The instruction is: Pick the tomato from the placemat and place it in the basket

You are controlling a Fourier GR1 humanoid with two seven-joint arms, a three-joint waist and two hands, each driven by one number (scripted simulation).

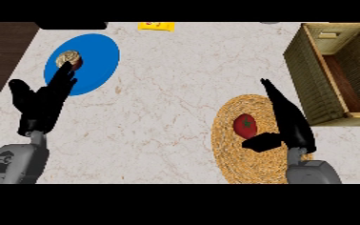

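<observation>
Red tomato (245, 125) sat on the woven straw placemat (235, 159) at lower right of the head view, on the marble counter (169, 105). Right robot hand (290, 124) was just beside it on the tomato's right, fingers straight and pointing up-left along the tomato's side, thumb stuck out leftward just below it; open, holding nothing. Tomato lay in the gap between fingers and thumb, roundish, no clear long axis. Right hand was by far the nearer; left robot hand (41, 100) was well apart at the left edge, fingers straight, open, over the rim of a blue plate (95, 62) carrying a brownish item (69, 58). Wicker basket (309, 76) stood up and right of the placemat, so the carry would likely be short.
</observation>
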